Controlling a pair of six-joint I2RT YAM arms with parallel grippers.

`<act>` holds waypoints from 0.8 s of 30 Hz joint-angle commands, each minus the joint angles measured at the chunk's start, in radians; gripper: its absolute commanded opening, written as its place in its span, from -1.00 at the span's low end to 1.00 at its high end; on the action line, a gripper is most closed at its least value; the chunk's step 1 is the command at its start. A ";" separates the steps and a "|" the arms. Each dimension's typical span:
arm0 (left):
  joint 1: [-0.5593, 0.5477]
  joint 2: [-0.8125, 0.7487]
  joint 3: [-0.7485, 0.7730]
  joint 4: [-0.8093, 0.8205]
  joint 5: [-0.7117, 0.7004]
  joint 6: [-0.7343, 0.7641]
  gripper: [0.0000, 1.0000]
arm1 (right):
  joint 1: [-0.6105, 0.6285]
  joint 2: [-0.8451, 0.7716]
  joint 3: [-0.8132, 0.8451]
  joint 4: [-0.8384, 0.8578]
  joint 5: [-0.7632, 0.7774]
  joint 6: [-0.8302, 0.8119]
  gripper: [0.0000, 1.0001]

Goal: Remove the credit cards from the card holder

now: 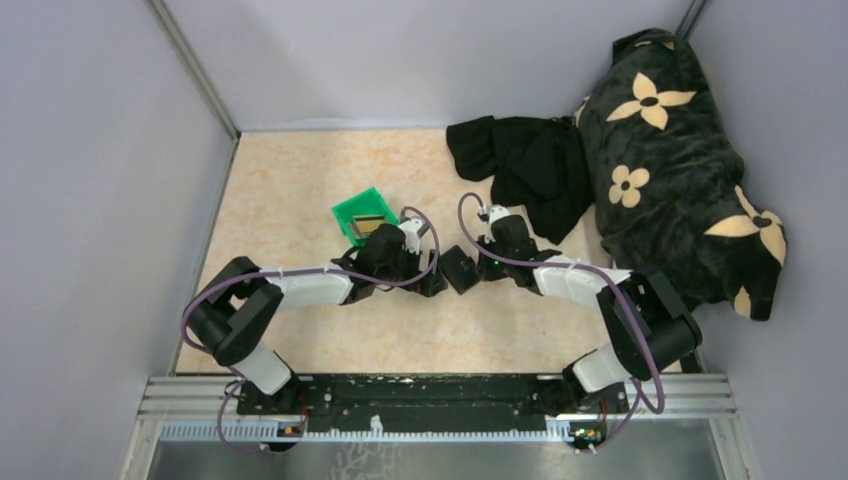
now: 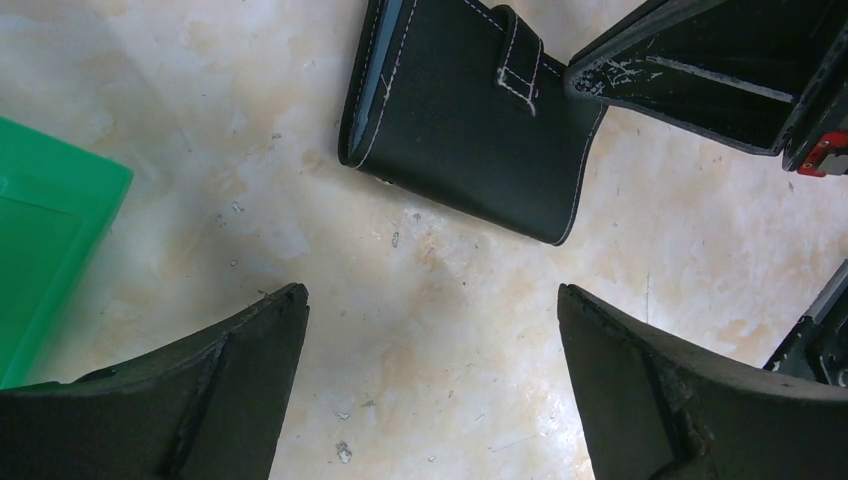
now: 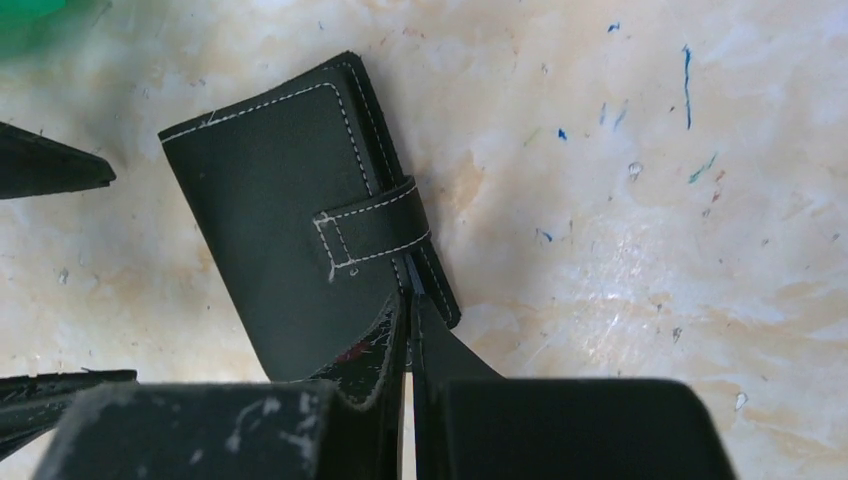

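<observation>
Right pincer (image 3: 408, 300): nearest your lens, its two scuffed black fingers are pressed together with only a hairline slit between them. The tips meet the long edge of the card holder (image 3: 280, 230) just below the tab (image 3: 372, 228). You cannot tell whether a leaf of the cover is caught in the slit.
Left pincer (image 2: 430, 292): spread wide and holding nothing. Its worn matte fingers (image 2: 240, 385) splay over bare surface (image 2: 440, 400), near the holder's rounded corner but apart from it.
Holder, place: you see it lying flat between the two pincers, about mid-surface in the top view.
Holder, look: folded shut, a small black rectangle with a smooth, leather-like face, pale stitching along the borders and softly rounded corners. A grey-blue sliver shows at one open edge in the left wrist view.
Tab, look: a short strap with a stitched outline, wrapped over the long edge onto the cover.
Surface, texture: pale cream, mottled like marble, speckled with small crumbs and a few blue and green marks.
Green bin (image 1: 350, 208): glossy plastic, square-cornered, just beyond your left wrist. A gold-brown card (image 1: 374, 223) lies inside it.
Back corner: a crumpled black cloth (image 1: 530, 165) sits beside a plush dark cushion (image 1: 680, 170) with cream flowers.
</observation>
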State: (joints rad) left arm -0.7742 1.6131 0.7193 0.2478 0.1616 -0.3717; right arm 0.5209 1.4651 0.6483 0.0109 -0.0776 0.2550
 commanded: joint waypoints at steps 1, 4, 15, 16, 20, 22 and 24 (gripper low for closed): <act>0.000 -0.015 -0.009 0.030 0.001 -0.010 0.99 | 0.015 -0.041 -0.036 -0.009 -0.052 0.032 -1.00; 0.000 -0.037 -0.011 0.022 -0.007 -0.007 0.99 | 0.014 -0.118 -0.034 -0.010 -0.034 0.043 -1.00; 0.000 -0.165 0.005 -0.049 -0.060 0.014 0.99 | 0.008 -0.285 0.138 -0.180 0.354 -0.043 -1.00; 0.000 -0.173 0.005 -0.051 -0.064 0.014 0.99 | 0.014 -0.278 0.156 -0.201 0.415 -0.055 -1.00; 0.000 -0.191 0.003 -0.052 -0.079 0.017 0.99 | 0.120 -0.247 0.177 -0.175 0.669 -0.139 -1.00; 0.000 -0.190 0.002 -0.053 -0.086 0.019 0.99 | 0.172 -0.198 0.181 -0.160 0.711 -0.152 -1.00; 0.000 -0.187 0.004 -0.054 -0.089 0.019 0.99 | 0.224 -0.134 0.180 -0.149 0.714 -0.143 -1.00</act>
State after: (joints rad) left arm -0.7742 1.4406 0.7177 0.2062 0.0948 -0.3660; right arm 0.6552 1.2388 0.7914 -0.1646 0.4797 0.1596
